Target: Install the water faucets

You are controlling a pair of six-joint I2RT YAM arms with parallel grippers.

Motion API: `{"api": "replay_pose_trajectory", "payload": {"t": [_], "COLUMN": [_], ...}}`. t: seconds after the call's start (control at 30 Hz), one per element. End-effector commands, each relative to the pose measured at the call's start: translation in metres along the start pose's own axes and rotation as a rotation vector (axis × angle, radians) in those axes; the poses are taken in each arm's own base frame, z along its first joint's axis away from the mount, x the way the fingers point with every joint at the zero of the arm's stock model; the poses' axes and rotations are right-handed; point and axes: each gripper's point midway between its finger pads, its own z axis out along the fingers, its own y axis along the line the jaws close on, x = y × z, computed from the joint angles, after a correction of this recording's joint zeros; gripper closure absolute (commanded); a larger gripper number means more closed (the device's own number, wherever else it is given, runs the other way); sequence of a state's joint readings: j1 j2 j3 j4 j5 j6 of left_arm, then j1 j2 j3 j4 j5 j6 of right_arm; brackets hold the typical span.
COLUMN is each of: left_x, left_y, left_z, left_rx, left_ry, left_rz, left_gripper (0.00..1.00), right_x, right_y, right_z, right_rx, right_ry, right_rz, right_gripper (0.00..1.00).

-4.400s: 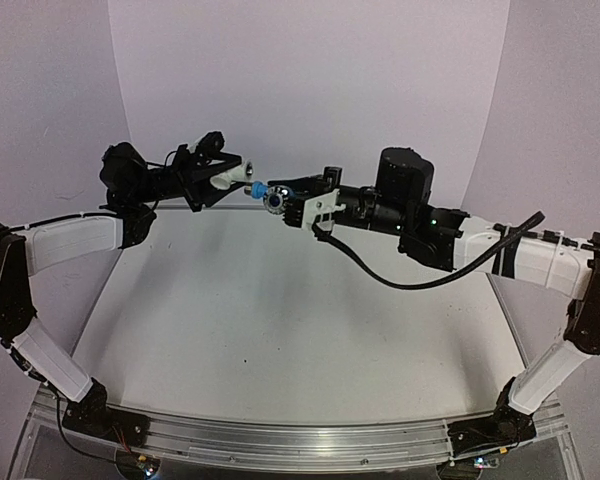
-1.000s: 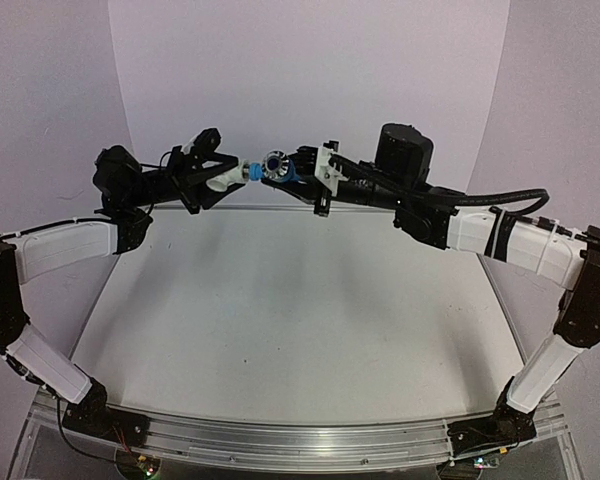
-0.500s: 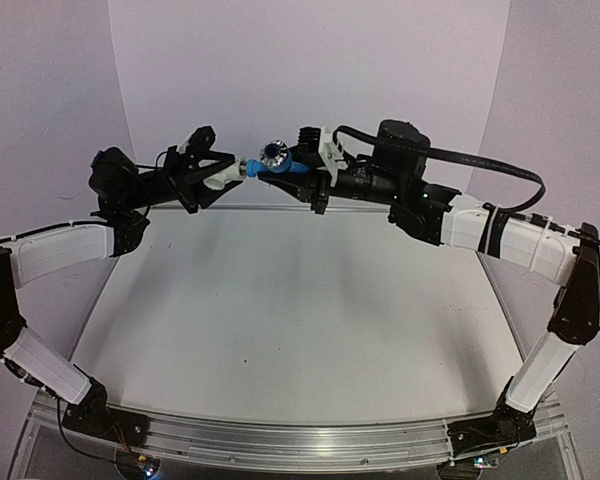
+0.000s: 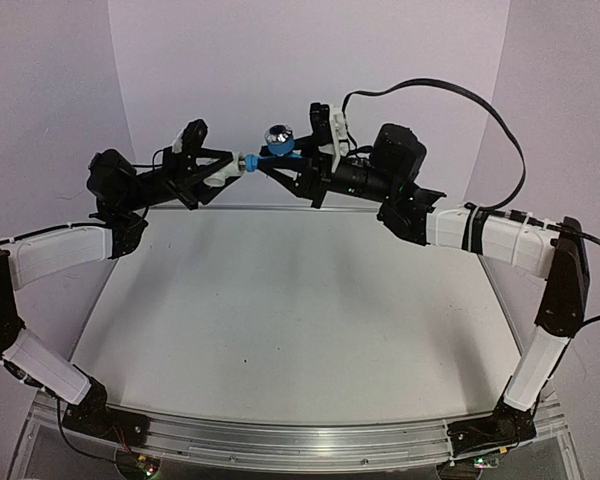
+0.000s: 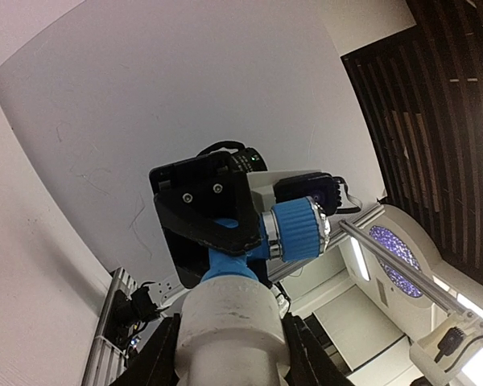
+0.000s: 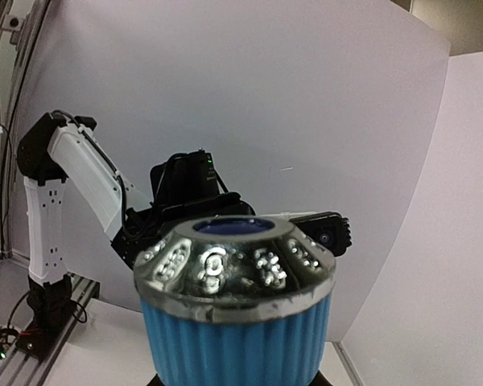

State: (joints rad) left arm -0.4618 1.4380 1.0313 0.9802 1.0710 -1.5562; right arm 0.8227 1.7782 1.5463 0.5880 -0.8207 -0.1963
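The two parts were being joined up in the air, high over the far side of the table (image 4: 280, 320). The left gripper (image 4: 216, 172) was closed on the white fitting (image 4: 224, 171). The right gripper (image 4: 286, 166) was closed on the blue tap (image 4: 278, 152). The parts touched end to end. Next, I think, the tap needs a straight push or twist in. There was one tap, one fitting and two grippers.
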Motion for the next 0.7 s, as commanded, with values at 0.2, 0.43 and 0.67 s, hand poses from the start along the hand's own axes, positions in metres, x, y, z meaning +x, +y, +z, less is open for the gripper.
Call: {"api": "replay_pose_trajectory", "payload": {"t": [0.2,0.43,0.67], "left_x": [0.018,0.019,0.016], "left_y": [-0.021,-0.014,-0.012], "left_z": [0.015,0.017,0.018], "left_rx": [0.060,0.055,0.056], "left_ry": [0.061,0.065,0.059], "left_rz": [0.136,0.169,0.250], "left_gripper": [1.00,1.00,1.00], "right_x": [0.011,0.017,0.023], "right_y": [0.015,0.009,0.005], "right_z": [0.027,0.033,0.037], "right_rx": [-0.070,-0.071,-0.070], "right_ry": [-0.098,-0.104,-0.123], "right_rz": [0.319,0.446,0.590], "right_gripper": [1.00,1.00,1.00]}}
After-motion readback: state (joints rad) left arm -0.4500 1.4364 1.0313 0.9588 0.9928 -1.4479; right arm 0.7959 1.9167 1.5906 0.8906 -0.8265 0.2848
